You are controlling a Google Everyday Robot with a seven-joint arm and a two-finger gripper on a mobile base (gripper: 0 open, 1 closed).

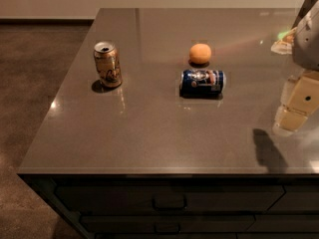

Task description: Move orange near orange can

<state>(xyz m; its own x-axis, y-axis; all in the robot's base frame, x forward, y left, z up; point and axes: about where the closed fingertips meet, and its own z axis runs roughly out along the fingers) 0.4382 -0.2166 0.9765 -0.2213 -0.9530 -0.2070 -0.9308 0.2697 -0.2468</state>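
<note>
The orange (200, 53) sits on the dark countertop (149, 133), just behind a dark blue can (202, 82) that lies on its side. The orange can (107, 64) stands upright at the left of the counter, well apart from the orange. My gripper (294, 108) hangs at the right edge of the view, above the counter and to the right of the blue can, holding nothing that I can see.
The counter's front edge runs along the bottom, with drawers (169, 200) below it. Its left edge drops to a brown carpeted floor (30, 83). A pale gripper finger with a green spot (285, 40) hangs at the far right.
</note>
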